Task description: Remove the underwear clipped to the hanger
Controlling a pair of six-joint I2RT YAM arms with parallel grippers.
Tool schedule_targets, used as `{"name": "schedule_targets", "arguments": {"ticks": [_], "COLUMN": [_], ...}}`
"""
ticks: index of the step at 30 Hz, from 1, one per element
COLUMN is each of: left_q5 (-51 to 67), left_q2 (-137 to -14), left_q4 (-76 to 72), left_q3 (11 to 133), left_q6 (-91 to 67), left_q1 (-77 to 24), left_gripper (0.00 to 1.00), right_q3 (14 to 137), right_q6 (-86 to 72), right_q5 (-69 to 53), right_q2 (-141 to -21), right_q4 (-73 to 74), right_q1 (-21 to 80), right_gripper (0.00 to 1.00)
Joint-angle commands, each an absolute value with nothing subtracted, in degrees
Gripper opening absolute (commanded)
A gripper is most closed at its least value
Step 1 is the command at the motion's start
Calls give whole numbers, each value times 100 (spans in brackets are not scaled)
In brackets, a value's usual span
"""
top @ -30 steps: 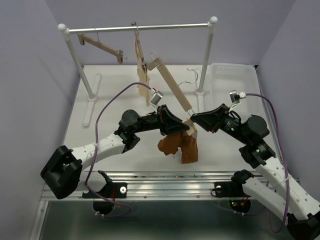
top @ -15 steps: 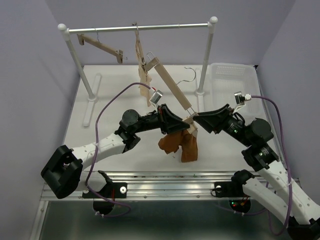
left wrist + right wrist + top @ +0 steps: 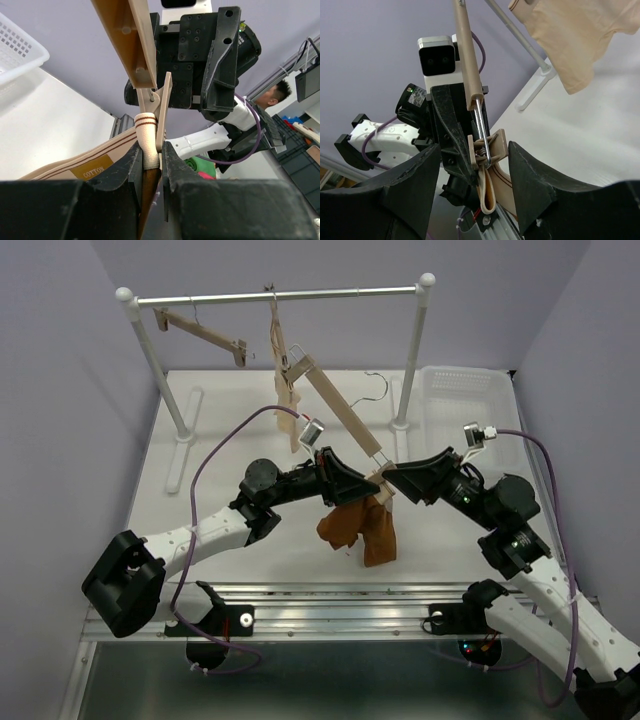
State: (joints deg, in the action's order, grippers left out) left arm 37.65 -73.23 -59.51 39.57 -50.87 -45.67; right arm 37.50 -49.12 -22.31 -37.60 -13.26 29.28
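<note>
The hanger (image 3: 340,415) hangs tilted, its low end between my two grippers. The rust underwear (image 3: 360,528) hangs from its low clip (image 3: 381,483). My left gripper (image 3: 368,492) is shut on the wooden clip at the underwear's striped waistband (image 3: 148,137); the bar (image 3: 127,35) runs up above it. My right gripper (image 3: 390,480) is open, its fingers (image 3: 420,170) on either side of the same clip (image 3: 487,147), not touching it. The folded waistband (image 3: 488,192) hangs below.
A metal rail on white posts (image 3: 280,295) holds another wooden hanger (image 3: 205,332) and a beige garment (image 3: 283,380), which also shows in the right wrist view (image 3: 570,35). A white basket (image 3: 470,390) stands at the back right.
The right arm drew back a little to the right, then came back to the clip. The left gripper kept its hold. The underwear hangs as before.
</note>
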Motion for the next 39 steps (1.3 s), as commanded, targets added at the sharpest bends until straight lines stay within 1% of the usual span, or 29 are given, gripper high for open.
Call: {"name": "schedule_targets", "arguments": {"ticks": [1, 4, 5, 8, 25, 26, 28, 30, 31, 33, 36, 37, 38, 39], "left_q5": [3656, 3586, 3577, 3568, 3586, 3586, 3569, 3568, 3568, 3568, 3595, 3603, 3621, 3656], "left_q2": [-7128, -7119, -7119, -7110, -7084, -7084, -7075, -7066, -7066, -7058, -7058, -7058, -7058, -7058], "left_q4": [-6390, -6398, -6390, -6390, -6258, -6249, -6232, -6214, -6214, -6188, -6144, -6100, -6030, -5925], "left_q3": [4113, 4113, 4113, 4113, 4148, 4148, 4148, 4157, 4157, 4157, 4157, 4166, 4183, 4218], "left_q6": [-5159, -5168, -5177, -5177, -5106, -5098, -5098, -5080, -5080, -5071, -5054, -5036, -5001, -4957], "left_q1": [-4579, -4579, -4579, -4579, -4579, -4579, -4579, -4579, -4579, -4579, -4588, -4579, -4588, -4579], "left_gripper": [0, 0, 0, 0, 0, 0, 0, 0, 0, 0, 0, 0, 2, 19], "right_q3": [3612, 3516, 3490, 3454, 3375, 3366, 3366, 3419, 3419, 3428, 3375, 3349, 3323, 3322], "right_q6": [-5106, -5150, -5168, -5212, -5405, -5423, -5432, -5423, -5440, -5458, -5493, -5493, -5502, -5511], "right_q5": [-2224, -2171, -2153, -2127, -1793, -1793, -1819, -1889, -1951, -1960, -1916, -1916, -1907, -1872], "right_q2": [-3744, -3735, -3727, -3718, -3806, -3806, -3841, -3885, -3920, -3946, -3946, -3929, -3911, -3902], "right_q4": [-2118, -2276, -2329, -2426, -2716, -2733, -2733, -2716, -2707, -2724, -2829, -2882, -2935, -2944], "right_q1": [2927, 2927, 2927, 2927, 2927, 2927, 2927, 2927, 2927, 2927, 2927, 2927, 2927, 2927], "right_gripper": [58, 54, 50, 47, 47, 45, 36, 33, 29, 27, 22, 19, 18, 18]}}
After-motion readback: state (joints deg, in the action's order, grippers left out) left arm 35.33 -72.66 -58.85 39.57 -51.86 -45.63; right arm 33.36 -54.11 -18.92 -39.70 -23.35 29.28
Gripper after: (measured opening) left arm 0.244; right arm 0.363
